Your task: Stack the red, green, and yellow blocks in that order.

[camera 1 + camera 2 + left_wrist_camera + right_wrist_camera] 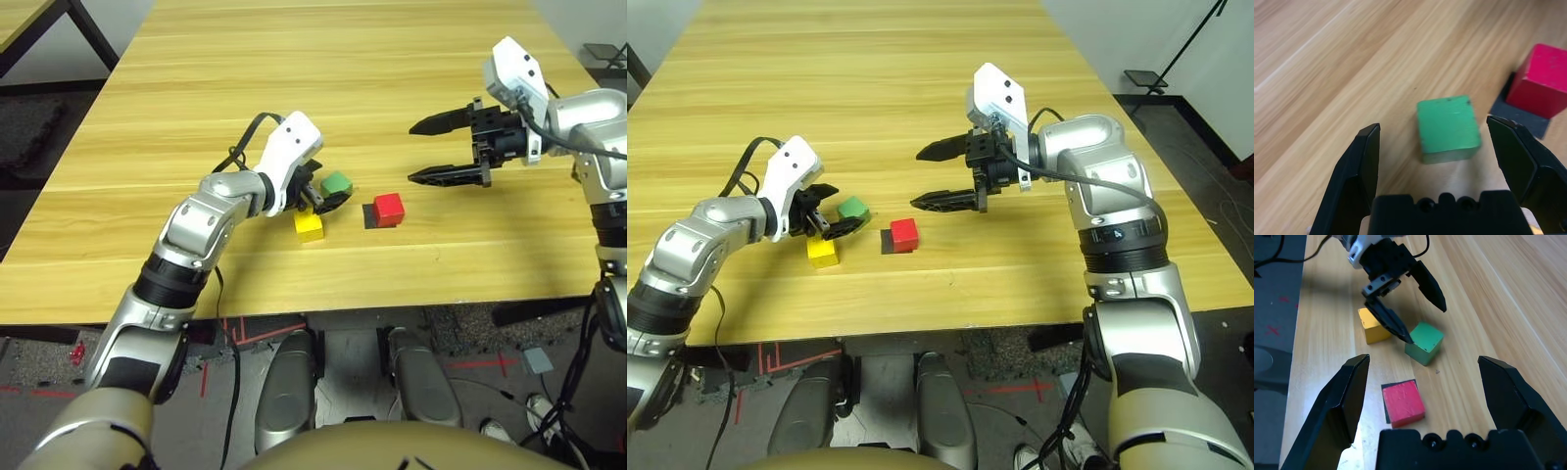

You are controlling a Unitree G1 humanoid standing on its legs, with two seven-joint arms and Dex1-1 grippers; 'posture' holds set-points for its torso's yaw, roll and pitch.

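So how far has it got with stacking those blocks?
Nothing is stacked yet: the red block, green block and yellow block all sit apart on the table. The open left gripper brackets the green one. The open right gripper holds nothing.

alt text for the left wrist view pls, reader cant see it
The left gripper is open around a green block on a wooden table, one black finger on each side, not touching it. Just beyond, a red block sits on a flat black patch.
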